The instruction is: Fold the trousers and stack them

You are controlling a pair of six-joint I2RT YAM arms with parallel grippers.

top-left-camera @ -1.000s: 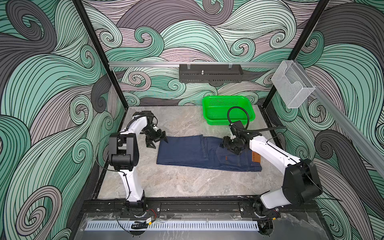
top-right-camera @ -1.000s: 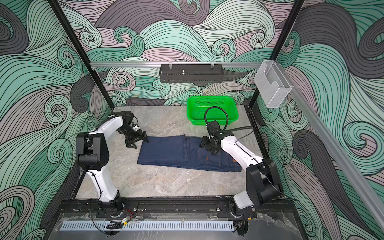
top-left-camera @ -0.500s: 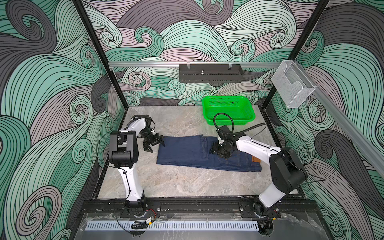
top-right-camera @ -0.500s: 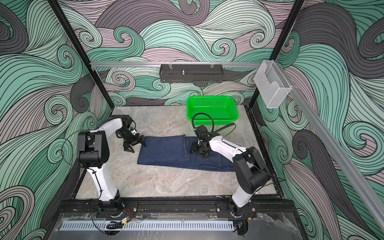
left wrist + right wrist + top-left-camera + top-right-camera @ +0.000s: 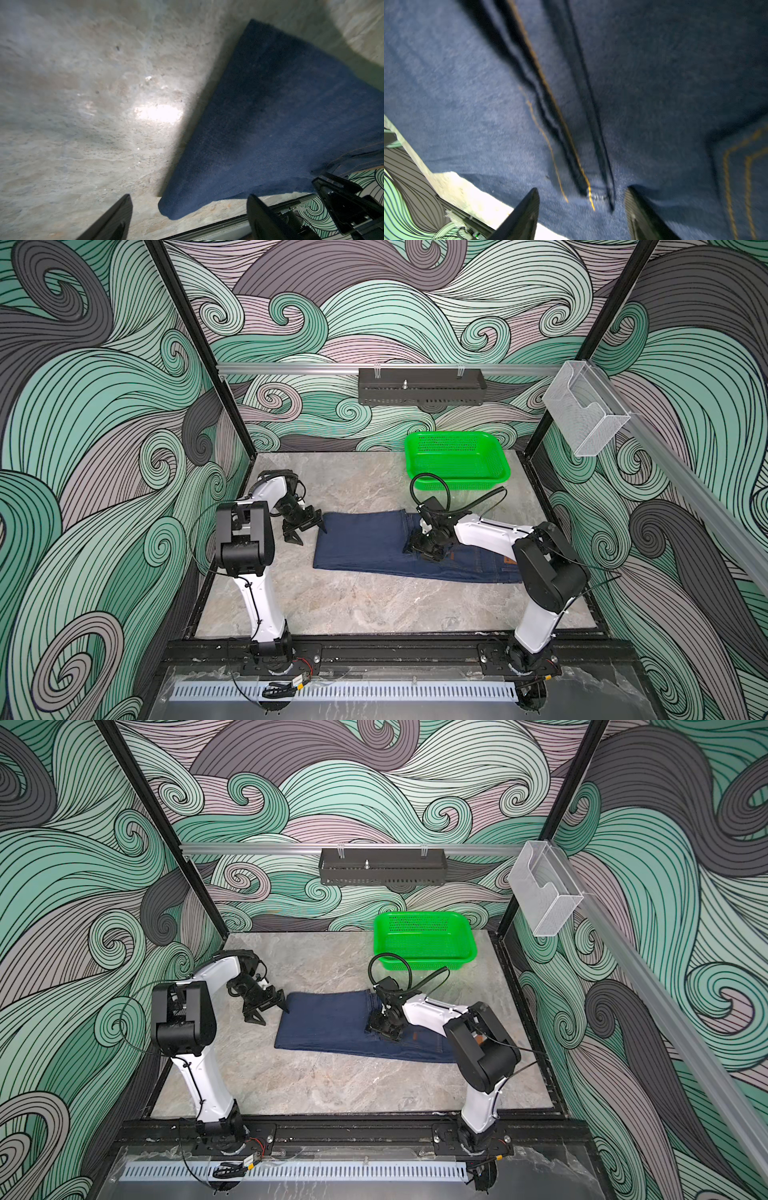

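Left pincer (image 5: 309,533) of mine gapes wide and empty, low at the far-left corner of the trousers (image 5: 365,543); whether a tip touches cloth I cannot tell. My right pincer (image 5: 422,554) is down on the middle of the denim, jaws partly apart astride an orange-stitched hem, nothing pinched that I can see.

Beneath lies a grey-beige marbled desk (image 5: 374,610), walled by panels of green, mauve and grey swirls, with black posts at the far corners.

The trousers lie flat and folded mid-desk, long axis left to right, the right end slightly nearer. The fold points left; the waistband with its tan patch (image 5: 508,561) points right.

Counted: one pair of trousers, one green basket (image 5: 461,482) at the far right, apart from the cloth, one black rack (image 5: 422,386) on the far wall, one clear holder (image 5: 582,414) on the right wall, two arms.
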